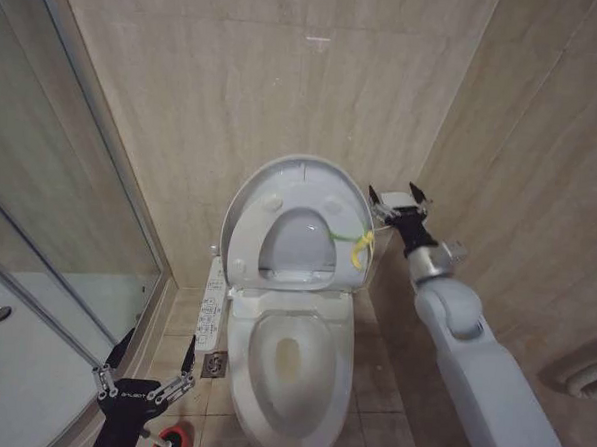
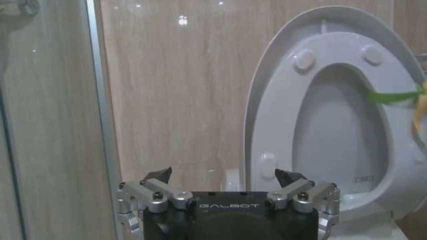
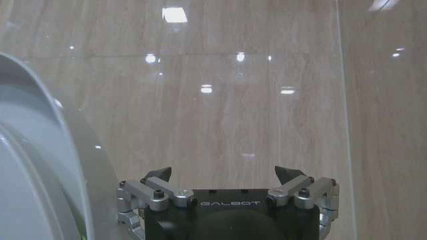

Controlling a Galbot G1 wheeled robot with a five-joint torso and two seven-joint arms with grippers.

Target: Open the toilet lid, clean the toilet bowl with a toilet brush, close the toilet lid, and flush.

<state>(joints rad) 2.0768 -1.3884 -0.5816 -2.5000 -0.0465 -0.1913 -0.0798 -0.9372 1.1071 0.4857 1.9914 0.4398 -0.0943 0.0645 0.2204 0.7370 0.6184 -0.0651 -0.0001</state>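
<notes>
The lid stands raised against the tiled wall, with the seat tipped up flat against its underside; round bumpers and a yellow-green strap at the lid's 3 o'clock edge face the room. Below them the bowl lies uncovered, with the button panel running along its 9 o'clock side.

The right hand hangs just beside the lid's 3 o'clock rim, fingers spread and released, holding nothing. In the right wrist view its fingertips point at bare wall, with the lid's edge close alongside.

The left hand sits low at the 8 o'clock side of the bowl, near the shower glass, also released and empty. Just under it, on the floor, is the red cup of the brush; the handle I cannot make out.
</notes>
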